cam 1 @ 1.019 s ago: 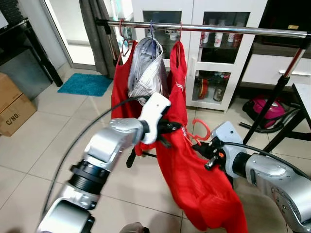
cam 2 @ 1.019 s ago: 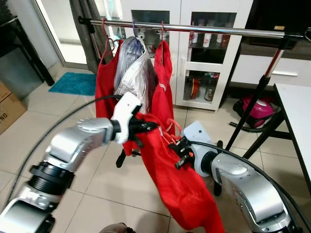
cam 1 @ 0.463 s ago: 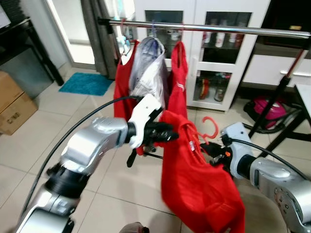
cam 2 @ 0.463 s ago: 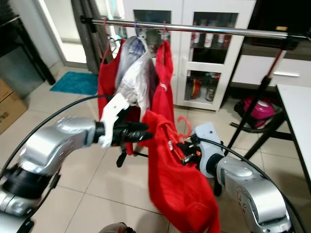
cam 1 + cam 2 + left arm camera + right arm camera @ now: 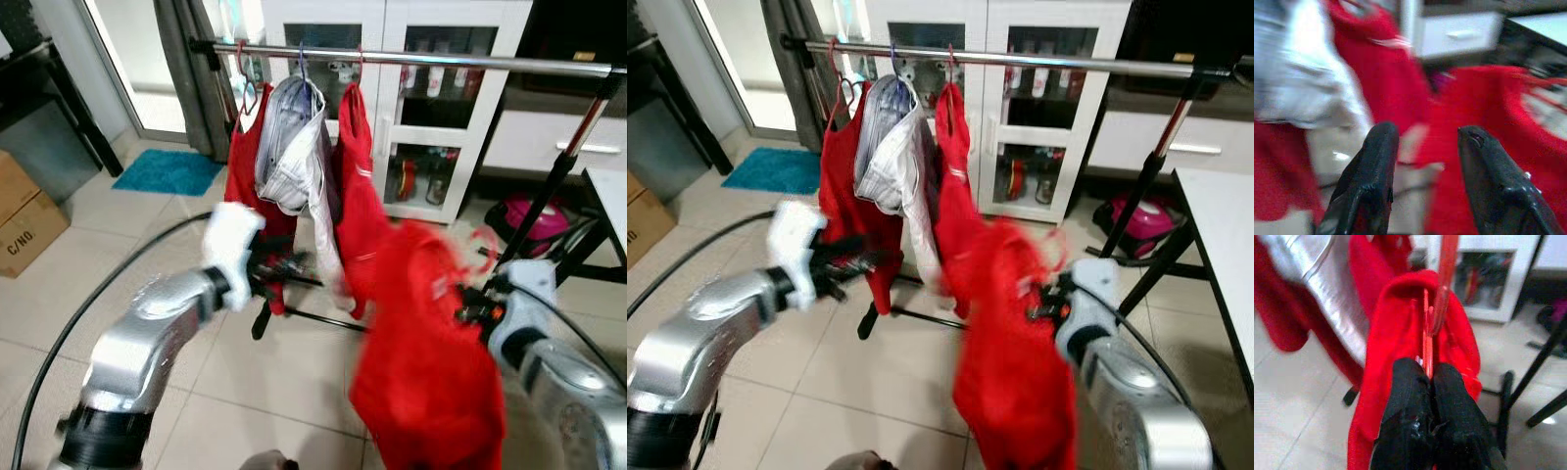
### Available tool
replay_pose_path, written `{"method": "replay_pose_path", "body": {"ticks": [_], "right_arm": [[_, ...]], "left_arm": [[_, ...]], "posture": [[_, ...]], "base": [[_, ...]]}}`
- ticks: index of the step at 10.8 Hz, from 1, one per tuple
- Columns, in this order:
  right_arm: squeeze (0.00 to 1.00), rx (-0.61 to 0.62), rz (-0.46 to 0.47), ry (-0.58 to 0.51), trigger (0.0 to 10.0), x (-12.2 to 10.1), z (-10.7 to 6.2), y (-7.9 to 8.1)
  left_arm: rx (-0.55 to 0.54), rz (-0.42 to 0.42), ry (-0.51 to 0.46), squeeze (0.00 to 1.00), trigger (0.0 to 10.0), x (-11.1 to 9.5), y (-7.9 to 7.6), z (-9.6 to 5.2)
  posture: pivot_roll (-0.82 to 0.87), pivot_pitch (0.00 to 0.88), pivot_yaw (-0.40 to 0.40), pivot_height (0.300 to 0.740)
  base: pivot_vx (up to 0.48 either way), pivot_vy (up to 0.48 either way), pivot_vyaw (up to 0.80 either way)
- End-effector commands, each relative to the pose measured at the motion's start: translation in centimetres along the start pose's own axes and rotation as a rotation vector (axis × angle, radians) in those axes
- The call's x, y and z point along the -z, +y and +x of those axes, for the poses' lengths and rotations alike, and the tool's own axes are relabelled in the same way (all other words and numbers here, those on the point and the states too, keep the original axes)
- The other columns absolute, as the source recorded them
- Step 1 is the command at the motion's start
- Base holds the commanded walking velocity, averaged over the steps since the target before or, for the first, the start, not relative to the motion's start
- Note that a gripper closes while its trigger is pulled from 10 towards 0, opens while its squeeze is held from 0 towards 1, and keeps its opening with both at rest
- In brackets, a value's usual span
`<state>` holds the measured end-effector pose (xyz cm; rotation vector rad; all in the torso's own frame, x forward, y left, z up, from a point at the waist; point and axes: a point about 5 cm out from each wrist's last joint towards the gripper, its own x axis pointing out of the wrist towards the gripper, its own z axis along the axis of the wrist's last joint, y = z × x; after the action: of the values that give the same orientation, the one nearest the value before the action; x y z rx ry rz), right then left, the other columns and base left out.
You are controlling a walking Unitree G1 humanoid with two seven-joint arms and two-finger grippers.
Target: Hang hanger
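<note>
A red garment [image 5: 421,362] hangs on a red hanger whose hook [image 5: 482,243] sticks up at its right. My right gripper [image 5: 472,311] is shut on the hanger's neck [image 5: 1427,347], just under the hook, with the cloth draped around the fingers. My left gripper [image 5: 292,270] floats to the left of the garment, open, with nothing between its fingers [image 5: 1369,181]. Above and behind runs the silver rail [image 5: 441,62]. On its left part hang a red garment [image 5: 245,162], a white-grey one [image 5: 289,157] and another red one [image 5: 358,186]. Both arms are motion-blurred.
A white cabinet [image 5: 421,147] with glass doors stands behind the rack. The rack's black leg [image 5: 549,196] slants down at the right beside a pink object [image 5: 534,215]. A white table corner [image 5: 1225,225] is at the right, and a cardboard box [image 5: 24,220] and blue mat [image 5: 167,168] at the left.
My left gripper has let go of the red garment and drawn back to the left. The right gripper has swung the hanger and garment to the right.
</note>
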<state>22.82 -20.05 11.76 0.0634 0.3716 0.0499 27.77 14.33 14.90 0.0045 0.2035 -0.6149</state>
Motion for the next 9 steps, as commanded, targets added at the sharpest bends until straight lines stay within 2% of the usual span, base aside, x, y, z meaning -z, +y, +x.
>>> {"method": "replay_pose_path", "body": {"ticks": [1, 2, 3, 4, 7, 9], "right_arm": [[0.0, 0.022, 0.002, -0.097, 10.0, -1.3, 0.0, 0.2], [0.0, 0.033, 0.036, -0.13, 10.0, -1.6, 0.3, 0.7], [0.0, 0.058, -0.016, -0.15, 10.0, -2.3, 1.0, 1.5], [0.0, 0.067, -0.012, -0.207, 10.0, -3.0, 1.2, 1.9], [0.0, 0.132, -0.04, -0.233, 10.0, -3.1, 1.3, 0.9], [0.0, 0.096, -0.064, -0.262, 10.0, -3.8, 1.5, 1.2]], "left_arm": [[-0.105, 0.024, -0.032, 0.0, 10.0, 0.0, 0.8, -0.3], [-0.127, 0.05, -0.046, 0.0, 10.0, 0.4, 0.6, -0.5], [-0.117, 0.103, -0.056, 0.0, 10.0, 0.0, -0.1, -0.1], [-0.113, 0.113, -0.068, 0.0, 10.0, 0.0, -0.3, 0.2], [-0.085, 0.117, -0.058, 0.0, 10.0, 0.7, -1.6, 1.2], [-0.078, 0.113, -0.067, 0.0, 10.0, 0.8, -1.8, 1.7]], "posture": [[0.05, 0.0, 0.078, 0.723], [0.05, 0.0, 0.073, 0.723], [0.04, 0.0, 0.061, 0.723], [0.04, 0.0, 0.072, 0.723], [0.03, 0.0, 0.092, 0.723], [0.02, 0.0, 0.101, 0.723]], "base": [[0.0, 0.0, 0.0], [0.0, 0.0, 0.0], [0.307, 0.0, 0.0], [0.319, 0.0, 0.0], [0.333, 0.0, -0.24], [0.349, 0.0, 0.0]]}}
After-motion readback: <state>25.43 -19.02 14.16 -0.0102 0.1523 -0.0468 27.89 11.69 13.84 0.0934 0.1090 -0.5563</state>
